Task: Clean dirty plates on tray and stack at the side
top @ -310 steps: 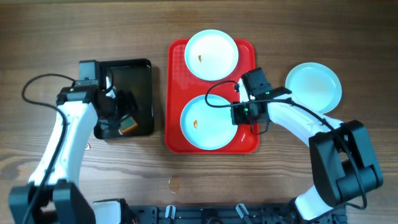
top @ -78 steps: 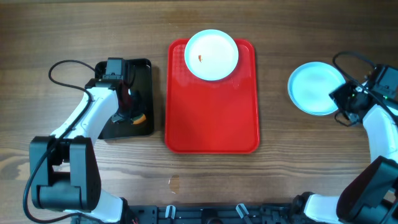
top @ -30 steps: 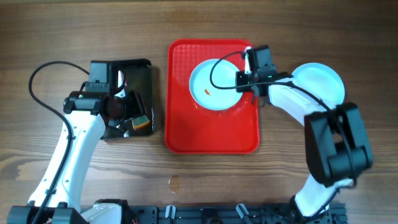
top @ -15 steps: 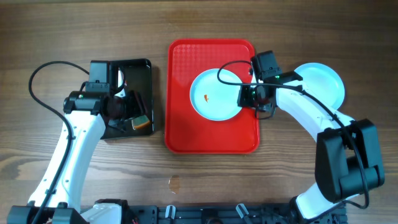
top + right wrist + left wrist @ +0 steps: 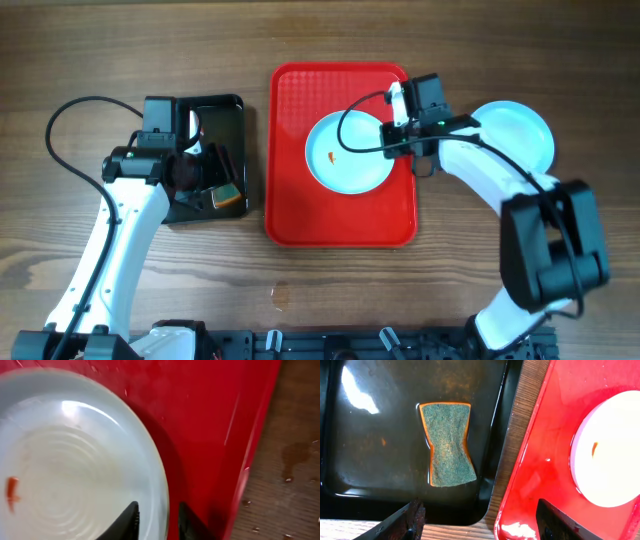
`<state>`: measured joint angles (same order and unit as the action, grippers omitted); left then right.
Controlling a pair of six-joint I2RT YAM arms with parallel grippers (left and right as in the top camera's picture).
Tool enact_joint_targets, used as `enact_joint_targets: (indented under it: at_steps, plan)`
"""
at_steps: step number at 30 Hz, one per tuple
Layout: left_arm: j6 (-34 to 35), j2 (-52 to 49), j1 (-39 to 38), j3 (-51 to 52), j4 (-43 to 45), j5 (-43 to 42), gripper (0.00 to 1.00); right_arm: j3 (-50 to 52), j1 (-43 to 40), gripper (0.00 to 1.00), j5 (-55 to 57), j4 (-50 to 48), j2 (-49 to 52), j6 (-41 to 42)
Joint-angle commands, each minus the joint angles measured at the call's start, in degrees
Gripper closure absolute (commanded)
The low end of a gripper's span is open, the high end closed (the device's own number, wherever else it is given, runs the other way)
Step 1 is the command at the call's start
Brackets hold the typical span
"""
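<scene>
On the table's centre lies the red tray (image 5: 290, 200), with one orange-smeared plate (image 5: 345, 165) toward its 3 o'clock side. The stacked plates (image 5: 520, 130) sit beyond, at 3. The right gripper (image 5: 159, 520) straddles the plate's 2 o'clock rim, jaws narrow; gripping or not, I cannot tell. The left gripper (image 5: 482, 519) hangs wide open over the black tray (image 5: 215, 110) at 9. The plate looks stiff, wet, slippery and breakable, so pinch its rim.

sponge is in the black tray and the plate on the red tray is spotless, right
Not quite. The plate on the red tray is not spotless: it has a small orange-red smear near its centre, clearest in the overhead view and also seen from both wrists. The sponge does lie in the black tray.
</scene>
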<state>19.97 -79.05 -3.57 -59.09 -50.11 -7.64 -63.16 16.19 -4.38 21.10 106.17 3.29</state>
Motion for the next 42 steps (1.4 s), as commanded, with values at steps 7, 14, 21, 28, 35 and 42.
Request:
enact_joint_targets:
  at_steps: [7, 14, 21, 28, 35, 42]
  plan:
    - [-0.5, 0.92, 0.33, -0.04, 0.17, -0.85, 0.31, 0.42, 0.04, 0.96, -6.14, 7.67, 1.01, 13.86]
    - [-0.48, -1.25, -0.22, 1.86, 3.39, -0.63, 0.36, 0.44, 0.09, 0.96, -7.98, 14.75, -0.79, 26.6]
    - [-0.15, -5.88, -1.84, 8.68, 13.66, 7.1, 0.41, 0.44, 0.09, 0.96, -7.06, 13.44, -0.79, 19.06]
    - [1.51, -13.64, -1.84, 11.58, 20.48, 8.59, 0.73, 0.44, 0.09, 0.96, -7.06, 12.76, -0.79, 17.75]
    - [1.42, -16.98, -1.66, 10.78, 19.85, 6.03, 0.96, 0.44, 0.09, 0.96, -7.69, 12.35, -0.79, 17.9]
    - [-2.8, -8.59, -1.31, 4.85, 12.33, 6.01, 0.96, 0.44, 0.09, 0.96, -7.69, 12.37, -0.79, 17.92]
